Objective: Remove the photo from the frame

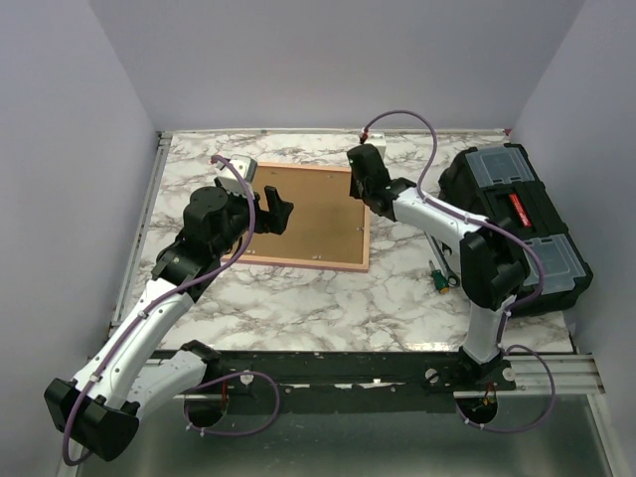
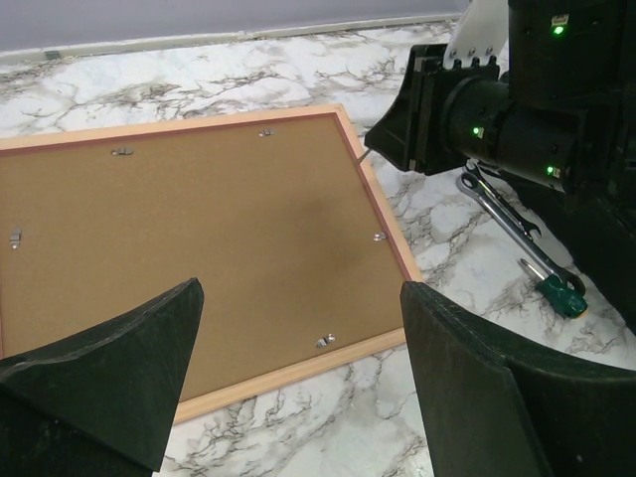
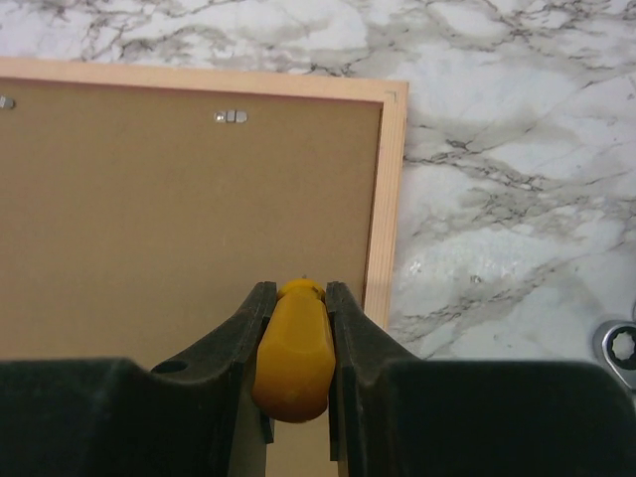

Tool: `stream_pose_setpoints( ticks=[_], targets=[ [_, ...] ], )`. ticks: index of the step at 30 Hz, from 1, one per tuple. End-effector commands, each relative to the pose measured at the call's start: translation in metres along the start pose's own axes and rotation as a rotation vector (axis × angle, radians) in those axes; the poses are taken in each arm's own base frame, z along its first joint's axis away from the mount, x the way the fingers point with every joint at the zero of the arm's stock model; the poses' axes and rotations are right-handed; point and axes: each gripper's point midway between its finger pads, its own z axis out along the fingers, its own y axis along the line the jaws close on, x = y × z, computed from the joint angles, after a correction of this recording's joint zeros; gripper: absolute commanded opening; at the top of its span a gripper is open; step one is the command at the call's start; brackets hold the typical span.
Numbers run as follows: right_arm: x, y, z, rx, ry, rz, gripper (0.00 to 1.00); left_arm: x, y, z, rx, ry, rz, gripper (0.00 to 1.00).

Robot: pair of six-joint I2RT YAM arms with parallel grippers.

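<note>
Top: frame (image 1: 316, 221) face-down mid marble table (image 1: 298, 298), brown backing up. Left gripper (image 1: 273, 211) spread over its left part, right gripper (image 1: 370, 197) at its right edge. Black toolbox (image 1: 517, 219) far right.
Left wrist: wrench (image 2: 502, 214) beside frame.
Right wrist: jaws pinching yellow handle (image 3: 293, 348) over backing.

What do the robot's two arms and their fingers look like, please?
Both the left arm and the right arm have white tubular links between bulky black joints. A thin lilac cable loops along each. The fingers are matte black, broad and wedge-shaped. Small green lights glow on the right arm's wrist housing.
</note>
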Motion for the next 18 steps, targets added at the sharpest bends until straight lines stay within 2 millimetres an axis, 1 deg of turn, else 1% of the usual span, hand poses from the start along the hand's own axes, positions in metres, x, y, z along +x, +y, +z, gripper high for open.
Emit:
stream_pose_setpoints(
  ticks=[1,5,9,18],
  targets=[
    [0.03,-0.007,-0.009,0.004,0.098,-0.03,0.01,-0.015,-0.004,-0.003,0.011,-0.038,-0.006,0.83],
    [0.05,-0.01,-0.007,0.031,0.148,-0.052,0.01,-0.014,-0.004,-0.003,0.01,-0.036,-0.006,0.83],
    [0.065,-0.011,-0.01,0.043,0.177,-0.076,0.01,-0.013,-0.005,-0.002,0.014,-0.031,-0.009,0.83],
    [0.086,-0.017,-0.013,0.07,0.216,-0.107,0.01,-0.013,-0.005,-0.001,0.014,-0.029,-0.009,0.83]
  ],
)
